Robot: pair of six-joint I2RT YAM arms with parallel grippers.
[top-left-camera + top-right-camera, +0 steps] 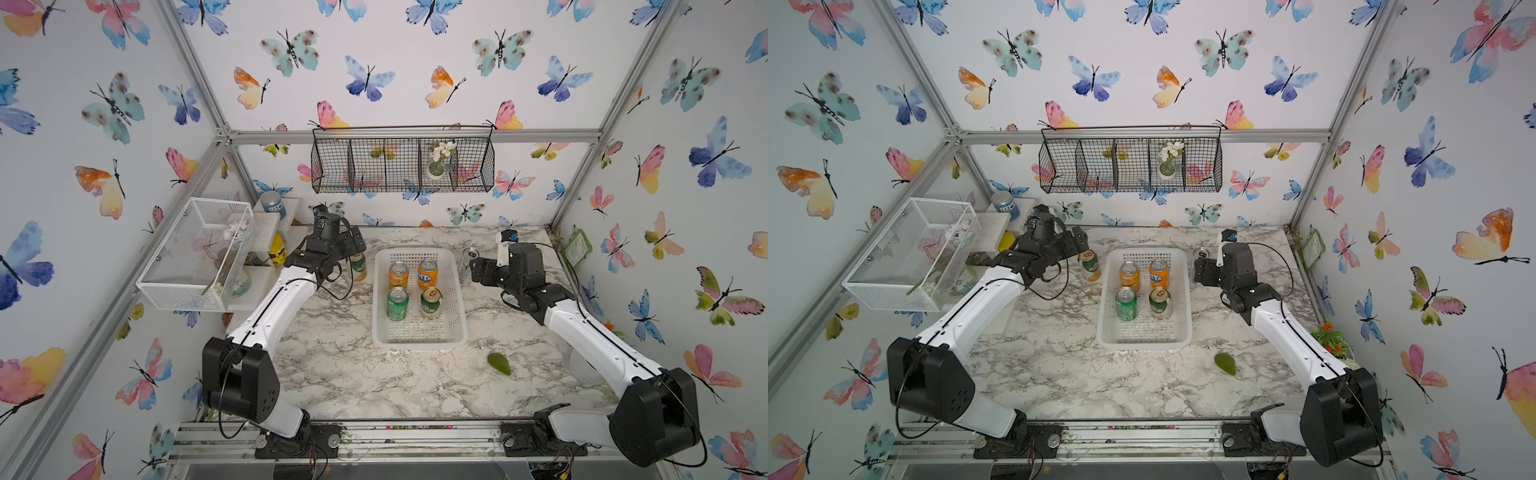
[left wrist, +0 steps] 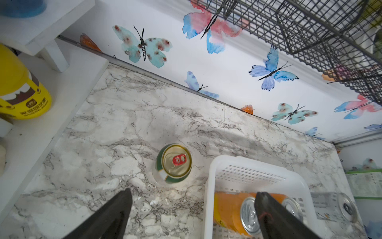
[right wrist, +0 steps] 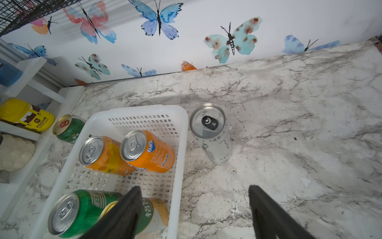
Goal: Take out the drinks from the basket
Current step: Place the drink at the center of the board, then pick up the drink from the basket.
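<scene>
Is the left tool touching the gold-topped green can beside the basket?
Apart. The left wrist view shows bare marble between the open left tool and the gold-topped green can.

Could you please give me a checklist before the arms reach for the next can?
Left gripper open, not gripping the dark green gold-topped metal can: ok.
That can upright on the marble table, outside the white perforated plastic basket: ok.
Right gripper open, empty: ok.
Slim silver-white metal can upright outside basket: ok.
Basket emptied: not ok; two orange cans, bright green can, second dark green can inside.
</scene>
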